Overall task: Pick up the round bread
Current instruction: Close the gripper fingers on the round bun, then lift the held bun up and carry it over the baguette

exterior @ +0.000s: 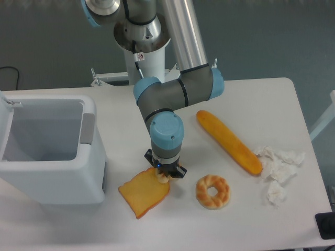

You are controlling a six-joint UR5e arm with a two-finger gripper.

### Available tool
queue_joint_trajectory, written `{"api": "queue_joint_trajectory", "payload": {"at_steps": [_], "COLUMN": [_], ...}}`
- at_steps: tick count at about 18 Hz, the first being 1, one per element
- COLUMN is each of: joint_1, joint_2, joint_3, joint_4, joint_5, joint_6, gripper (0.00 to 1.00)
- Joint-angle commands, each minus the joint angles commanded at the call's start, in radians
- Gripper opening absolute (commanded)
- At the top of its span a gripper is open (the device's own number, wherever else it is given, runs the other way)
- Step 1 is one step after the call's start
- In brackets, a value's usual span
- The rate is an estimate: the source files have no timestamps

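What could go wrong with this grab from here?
The claw sits low over the small bun, which is mostly hidden, so the grip may be shallow and slip on lifting. The bun touches the toast slice's edge, so the toast could be nudged or dragged along.
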Motion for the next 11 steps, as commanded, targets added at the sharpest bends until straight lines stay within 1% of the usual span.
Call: {"api": "queue_joint_trajectory", "payload": {"at_steps": [2,7,9,11], "joint_1": [0.003,0.008,0.017,0.028], "joint_2": [0.003,0.025,0.058,0.103], "joint_3": [0.008,0.084,0.097,0.097], "joint_4": [-0.002,-0.009,-0.012,-0.014], "joint_5": [0.000,0.000,0.002,-0.002], "joint_6": [0.008,0.012,0.021,0.108], "gripper": [0.06,0.06,0.06,0.06]}}
